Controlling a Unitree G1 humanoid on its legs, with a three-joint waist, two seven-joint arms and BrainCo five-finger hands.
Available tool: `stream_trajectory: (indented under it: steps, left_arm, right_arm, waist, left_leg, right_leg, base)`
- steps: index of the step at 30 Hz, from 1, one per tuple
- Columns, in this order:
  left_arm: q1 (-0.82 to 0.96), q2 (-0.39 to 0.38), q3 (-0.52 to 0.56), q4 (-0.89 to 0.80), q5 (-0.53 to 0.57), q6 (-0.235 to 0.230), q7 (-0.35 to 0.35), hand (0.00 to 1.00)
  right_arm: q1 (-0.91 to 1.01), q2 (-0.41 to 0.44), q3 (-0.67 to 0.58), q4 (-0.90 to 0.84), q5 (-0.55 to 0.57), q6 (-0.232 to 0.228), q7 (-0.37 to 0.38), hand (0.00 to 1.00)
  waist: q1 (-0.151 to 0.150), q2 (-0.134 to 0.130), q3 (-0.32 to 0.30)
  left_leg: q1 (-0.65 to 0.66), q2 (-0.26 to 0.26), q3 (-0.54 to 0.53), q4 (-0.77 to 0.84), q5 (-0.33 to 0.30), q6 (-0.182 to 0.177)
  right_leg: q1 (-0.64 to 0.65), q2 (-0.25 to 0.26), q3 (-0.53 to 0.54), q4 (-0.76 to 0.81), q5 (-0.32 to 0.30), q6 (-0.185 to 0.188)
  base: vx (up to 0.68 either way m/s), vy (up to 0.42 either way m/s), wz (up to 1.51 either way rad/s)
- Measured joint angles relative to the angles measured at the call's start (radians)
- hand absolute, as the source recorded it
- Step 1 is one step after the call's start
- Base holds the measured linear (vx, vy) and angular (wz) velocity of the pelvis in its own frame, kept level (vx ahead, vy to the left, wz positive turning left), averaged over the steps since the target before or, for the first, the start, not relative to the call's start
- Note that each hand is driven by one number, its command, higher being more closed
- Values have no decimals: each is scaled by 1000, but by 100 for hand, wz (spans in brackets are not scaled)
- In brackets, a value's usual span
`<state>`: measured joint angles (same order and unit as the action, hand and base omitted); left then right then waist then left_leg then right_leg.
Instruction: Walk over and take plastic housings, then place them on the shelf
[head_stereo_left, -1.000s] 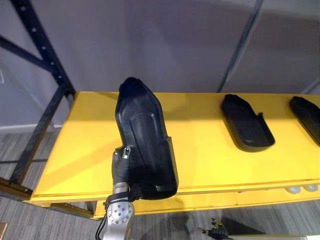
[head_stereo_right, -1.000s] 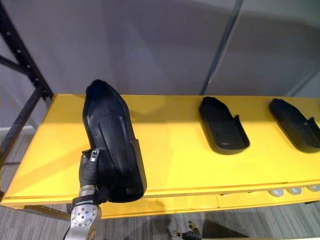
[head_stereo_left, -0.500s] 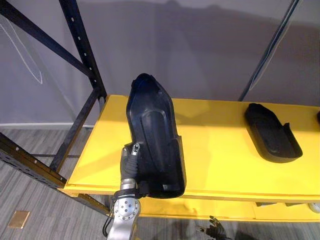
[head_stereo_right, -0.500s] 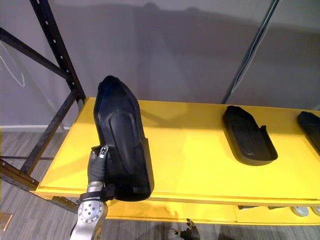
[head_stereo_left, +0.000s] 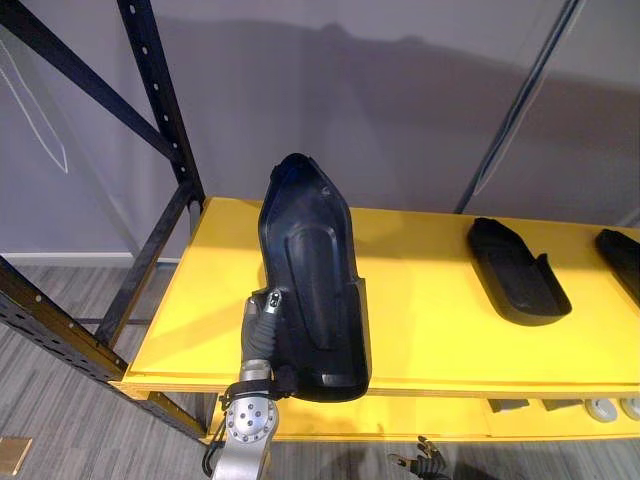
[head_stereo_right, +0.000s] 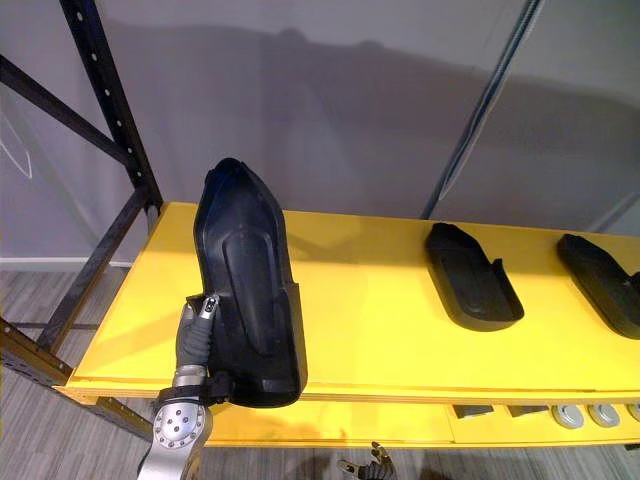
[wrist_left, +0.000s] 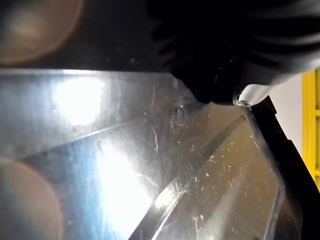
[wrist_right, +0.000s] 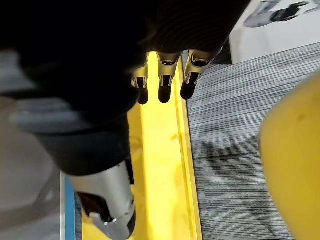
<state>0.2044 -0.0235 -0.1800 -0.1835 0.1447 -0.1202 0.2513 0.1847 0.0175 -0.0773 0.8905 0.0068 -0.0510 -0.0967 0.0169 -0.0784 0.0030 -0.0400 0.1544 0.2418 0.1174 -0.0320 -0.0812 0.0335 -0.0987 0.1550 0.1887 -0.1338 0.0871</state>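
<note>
Black plastic, long and shoe-shaped: the held housing (head_stereo_left: 312, 280) stands nearly on end over the front left part of the yellow shelf (head_stereo_left: 430, 330). The left hand (head_stereo_left: 260, 330) grips it at its broad, squared lower end. One silver digit hooks over the housing's near edge and the rest of the hand sits behind it, so I read that as a firm clasp on the part. The right hand (wrist_right: 162, 75) hangs low by the shelf's front lip, fingers loose and straight, carrying nothing.

From where I stand, the step in hand is the placing: the robot faces the shelf with the part over it but not laid down. I cannot tell whether the lower end touches the board; it seems to overhang the front edge. The next move calls for tipping the part forward and down until it lies flat, then letting go.

Its long axis runs from the robot toward the back wall, steeply raised. The narrow rounded tip points up and away, and the ribbed face is turned to the robot.

Further right, the second housing (head_stereo_left: 515, 272) and the third housing (head_stereo_left: 622, 258) lie flat, well apart from the held one. Bare yellow board lies between the held part and them.
</note>
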Motion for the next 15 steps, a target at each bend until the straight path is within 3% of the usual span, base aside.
stream_trajectory:
  steps: [5, 9, 15]
  left_arm:
    - [-91, 45, 65, 179, 10, 52, 14, 100]
    - [-150, 59, 120, 270, 15, 88, 21, 100]
    - [-266, 102, 175, 369, 15, 101, 27, 100]
  right_arm:
    - [-11, -13, -1, 27, -8, 7, 2, 0]
    - [-31, -28, -29, 35, -9, 12, 8, 0]
    - [-38, -28, -42, 47, -9, 16, 19, 0]
  waist:
    - [-22, 10, -13]
    - [-55, 41, -5]
    - [-62, 40, -5]
  left_leg:
    - [79, -21, 27, -209, 130, -9]
    - [82, -23, 1, -210, 136, -9]
    - [77, -38, -29, -210, 135, -9]
  right_leg:
    - [3, 0, -5, -66, 9, -3]
    - [5, 3, -3, -75, 4, -7]
    - [6, 0, 7, -84, 0, -1]
  base:
    - [-162, -8, -16]
    - [-176, 1, -4]
    - [-75, 20, 0]
